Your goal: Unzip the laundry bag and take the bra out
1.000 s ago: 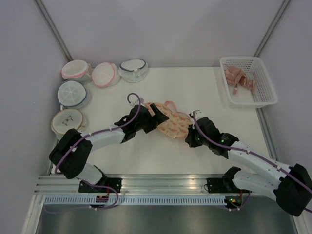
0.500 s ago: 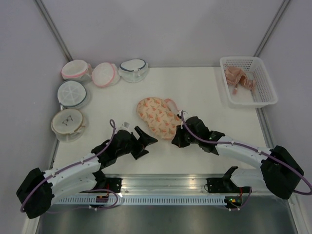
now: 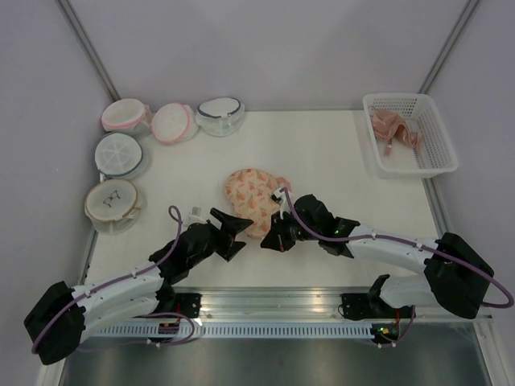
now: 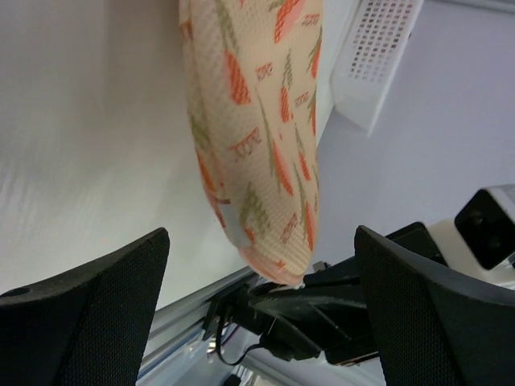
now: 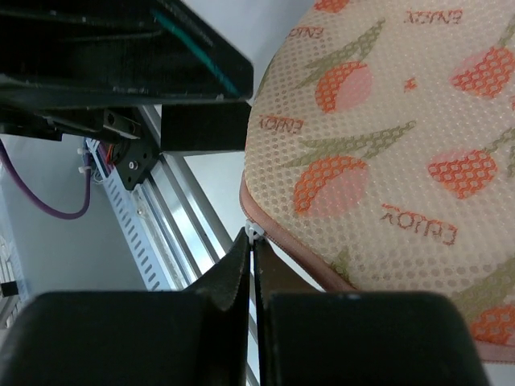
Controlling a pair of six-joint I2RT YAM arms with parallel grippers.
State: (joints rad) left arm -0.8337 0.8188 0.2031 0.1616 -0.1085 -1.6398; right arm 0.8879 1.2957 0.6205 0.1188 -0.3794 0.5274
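Laundry bag [image 3: 249, 193] lies mid-frame in the top view, its long axis running from upper left down to its lower end between both grippers. Right gripper [image 3: 267, 240] is nearer, clenched on the small zip pull [image 5: 253, 232]. Left gripper [image 3: 236, 231] gapes wide, holding nothing.

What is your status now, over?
Left claw open, facing the laundry bag. Right claw shut on its zip pull. Nothing in the way.
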